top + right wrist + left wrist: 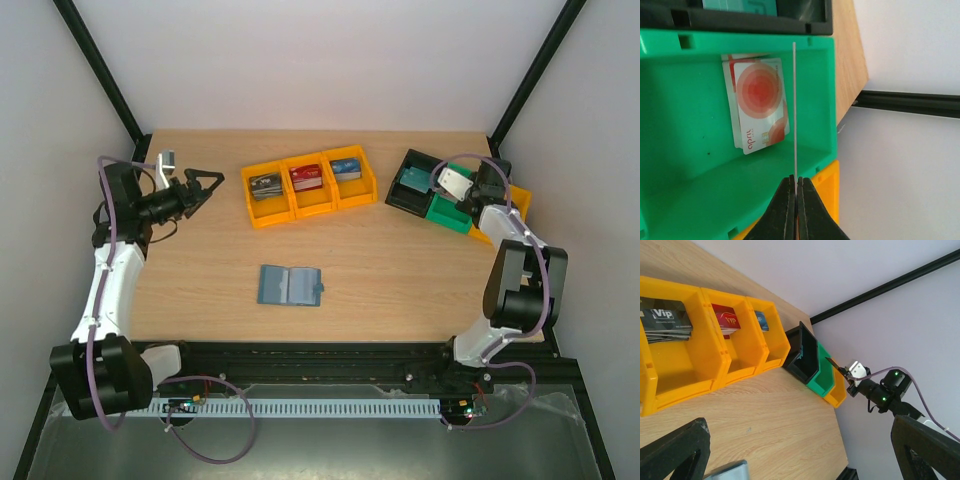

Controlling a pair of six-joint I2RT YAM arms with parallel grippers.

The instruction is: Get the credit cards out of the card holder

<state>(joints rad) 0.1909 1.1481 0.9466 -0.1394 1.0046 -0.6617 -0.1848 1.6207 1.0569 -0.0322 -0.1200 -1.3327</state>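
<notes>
A credit card (794,110) is pinched edge-on by the right gripper (796,186) above the green bin (685,200) at two o'clock, likely for dropping there; the left gripper (212,184) is spread.

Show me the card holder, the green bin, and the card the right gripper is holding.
card holder (290,285), top external view, the middle of it.
green bin (685,125), right wrist view, its bare floor.
held card (794,110), right wrist view, its thin edge.

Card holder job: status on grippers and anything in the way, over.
Right gripper shut on a card over the green bin. Left gripper open near the yellow bins. Card holder lies open mid-table, no gripper on it. Nothing blocking it.
</notes>
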